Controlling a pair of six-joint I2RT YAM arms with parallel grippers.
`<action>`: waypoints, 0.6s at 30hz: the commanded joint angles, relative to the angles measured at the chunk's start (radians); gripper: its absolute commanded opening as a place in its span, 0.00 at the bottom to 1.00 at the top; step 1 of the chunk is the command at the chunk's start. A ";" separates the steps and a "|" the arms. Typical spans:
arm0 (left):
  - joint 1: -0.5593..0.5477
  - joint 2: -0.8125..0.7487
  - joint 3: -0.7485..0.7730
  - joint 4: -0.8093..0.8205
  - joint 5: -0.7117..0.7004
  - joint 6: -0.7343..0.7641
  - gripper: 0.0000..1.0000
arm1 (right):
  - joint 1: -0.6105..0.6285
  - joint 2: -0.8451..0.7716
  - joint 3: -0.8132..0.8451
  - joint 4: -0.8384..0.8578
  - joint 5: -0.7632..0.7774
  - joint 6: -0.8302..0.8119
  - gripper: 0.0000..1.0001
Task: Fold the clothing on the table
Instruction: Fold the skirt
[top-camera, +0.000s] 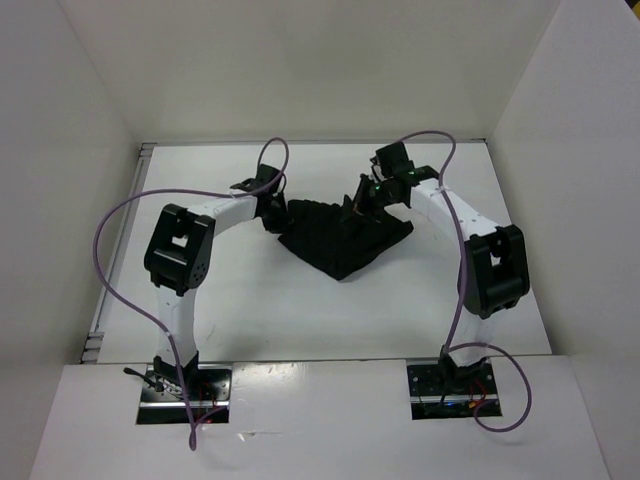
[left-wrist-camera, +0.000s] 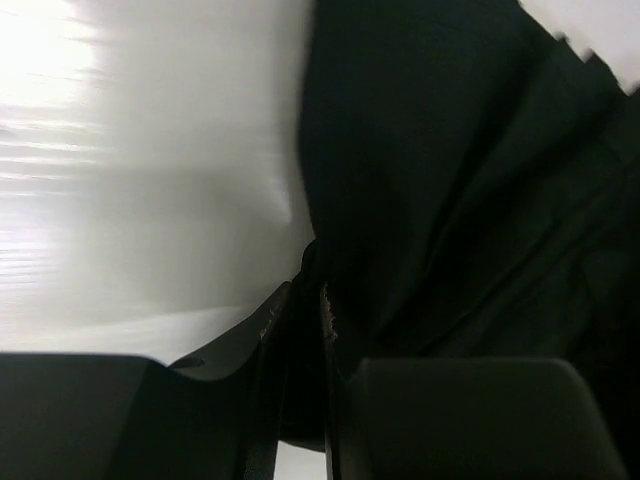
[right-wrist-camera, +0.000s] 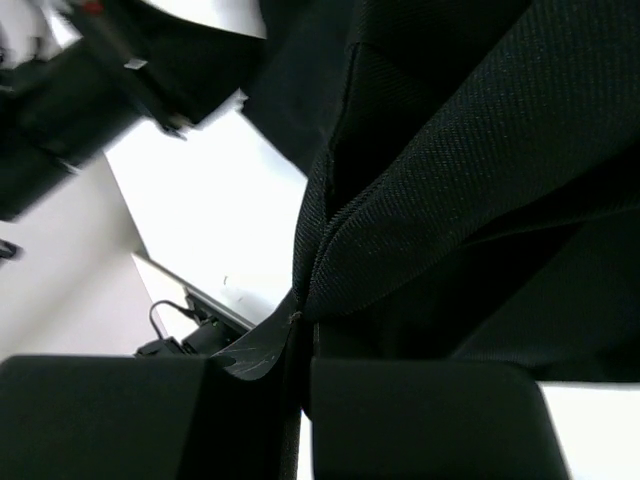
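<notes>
The black clothing (top-camera: 340, 240) lies bunched in the middle of the white table (top-camera: 250, 310), raised toward its far edge. My left gripper (top-camera: 275, 215) is at its left corner. In the left wrist view the jaws (left-wrist-camera: 305, 290) stand narrow with the edge of the clothing (left-wrist-camera: 450, 180) running down between them. My right gripper (top-camera: 355, 208) is over the far middle of the garment. In the right wrist view it (right-wrist-camera: 303, 320) is shut on a folded ridge of the clothing (right-wrist-camera: 460, 150), which hangs lifted off the table.
White walls (top-camera: 80, 200) enclose the table on three sides, with a metal rail (top-camera: 120, 260) along its left edge. Purple cables (top-camera: 120, 290) loop off both arms. The left arm (right-wrist-camera: 80, 110) shows in the right wrist view, close by.
</notes>
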 joint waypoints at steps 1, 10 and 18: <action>-0.035 0.031 -0.059 0.002 0.068 -0.030 0.24 | 0.059 0.052 0.097 0.013 -0.011 -0.017 0.00; -0.046 -0.030 -0.080 -0.016 0.055 -0.021 0.24 | 0.180 0.273 0.269 0.003 -0.011 -0.026 0.00; 0.019 -0.266 -0.091 -0.059 0.000 0.011 0.27 | 0.203 0.189 0.260 0.175 -0.074 0.003 0.49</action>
